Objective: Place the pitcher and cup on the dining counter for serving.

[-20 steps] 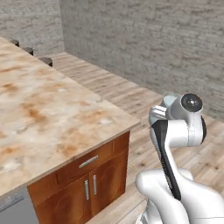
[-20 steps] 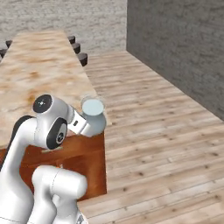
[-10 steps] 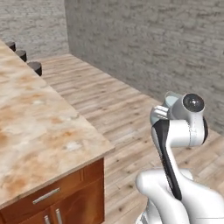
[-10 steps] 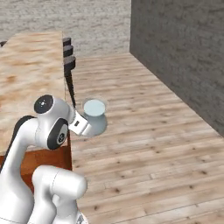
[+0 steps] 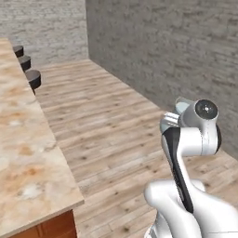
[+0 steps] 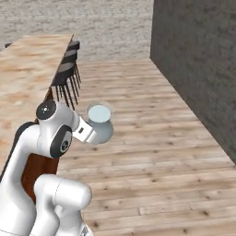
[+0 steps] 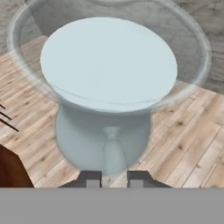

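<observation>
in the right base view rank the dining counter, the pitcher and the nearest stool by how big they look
1. dining counter, by far the largest.
2. pitcher and nearest stool: they look alike in size, and the pitcher sits closer to the camera, so I won't rank them.

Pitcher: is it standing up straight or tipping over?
Upright. The pitcher shows its round rim above its belly, held in the pincer over the wooden floor.

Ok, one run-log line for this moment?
gripper: shut on pitcher | pitcher: upright, held over wood floor | dining counter: left of arm
</observation>
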